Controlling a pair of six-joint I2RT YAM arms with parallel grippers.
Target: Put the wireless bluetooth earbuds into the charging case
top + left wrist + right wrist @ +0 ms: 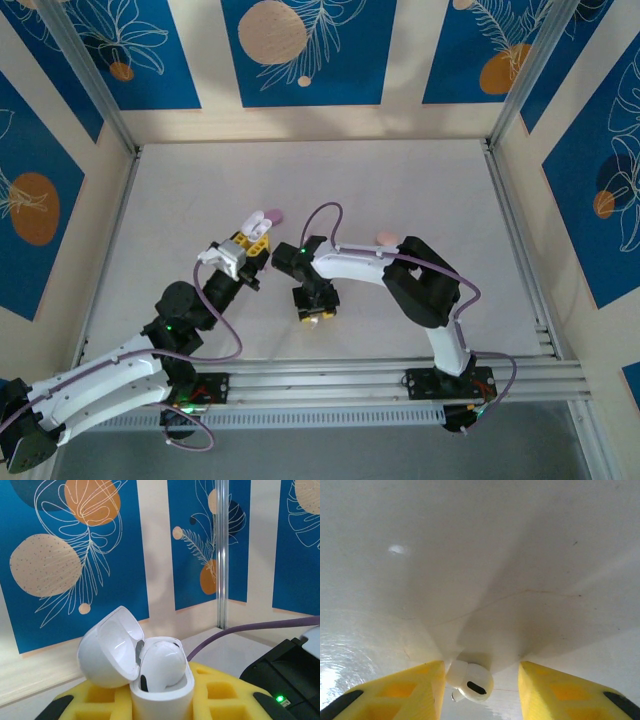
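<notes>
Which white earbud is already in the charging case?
The earbud seated in the open charging case the left tool holds; the loose earbud lies on the table.

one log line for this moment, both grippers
left gripper: shut on open charging case, seated earbud inside | right gripper: open around loose earbud on table

Earbud [162, 662] in case [165, 701], another earbud [469, 681] on table [470, 555]
</notes>
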